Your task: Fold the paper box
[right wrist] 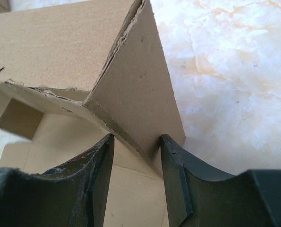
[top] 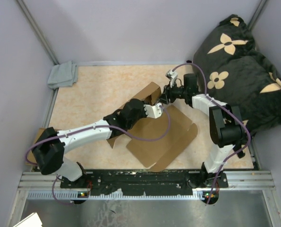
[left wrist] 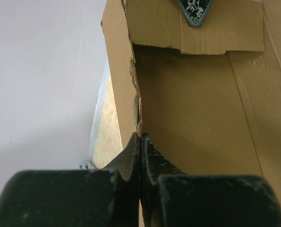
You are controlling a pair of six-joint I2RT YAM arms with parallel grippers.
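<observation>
Looking through the left wrist camera, the left gripper (left wrist: pixel 140 138) is pinched tight on the thin edge of a stood-up panel of the box (left wrist: pixel 192 118). The right wrist view has the right gripper (right wrist: pixel 135 144) partly open, fingers either side of an upright flap. From above, both arms reach in to the box's far side. It sits mid-table (top: pixel 93 90), mostly flat. There's a grey cloth (top: pixel 62 75) in the far left corner, a flowery black cushion (top: pixel 239 61) on the right, and pale purple walls.

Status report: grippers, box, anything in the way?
Left gripper shut on the paper box wall. Right gripper open, straddling a flap. Far side raised, rest flat. Grey cloth in corner, apart.
</observation>
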